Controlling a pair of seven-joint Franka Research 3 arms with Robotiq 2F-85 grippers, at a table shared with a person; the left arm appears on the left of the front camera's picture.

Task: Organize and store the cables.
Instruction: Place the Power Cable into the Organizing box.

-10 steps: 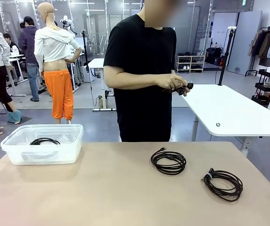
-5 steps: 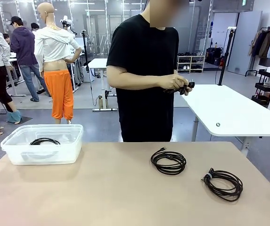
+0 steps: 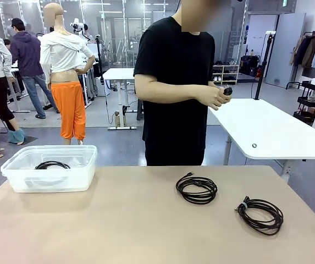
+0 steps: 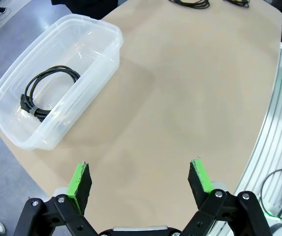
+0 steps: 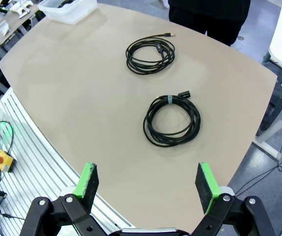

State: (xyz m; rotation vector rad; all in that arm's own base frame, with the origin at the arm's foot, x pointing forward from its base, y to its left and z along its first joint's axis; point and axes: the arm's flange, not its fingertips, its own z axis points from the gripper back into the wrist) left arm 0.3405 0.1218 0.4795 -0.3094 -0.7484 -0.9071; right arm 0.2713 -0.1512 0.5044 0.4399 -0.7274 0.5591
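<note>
Two black coiled cables lie on the tan table: one near the middle (image 3: 196, 188) (image 5: 150, 54) and one bound with a small tie toward the right (image 3: 260, 215) (image 5: 172, 120). A third coil (image 3: 51, 165) (image 4: 47, 91) rests inside the clear plastic bin (image 3: 14, 179) (image 4: 106, 59) at the far left. The person behind the table holds another dark bundle (image 3: 225, 92) in both hands at chest height. My left gripper (image 4: 141, 178) hovers open above the table's near left part. My right gripper (image 5: 149, 181) is open too, high over the near right edge, with the tied coil ahead of it.
A white side table (image 3: 267, 129) stands behind on the right. The table's near edge borders a ribbed metal rail (image 5: 42, 157) with a red button box (image 5: 2, 160). Other people stand far back at the left.
The person has shifted to the right and raised the hands with the dark bundle slightly. The coils on the table and in the bin have not moved.
</note>
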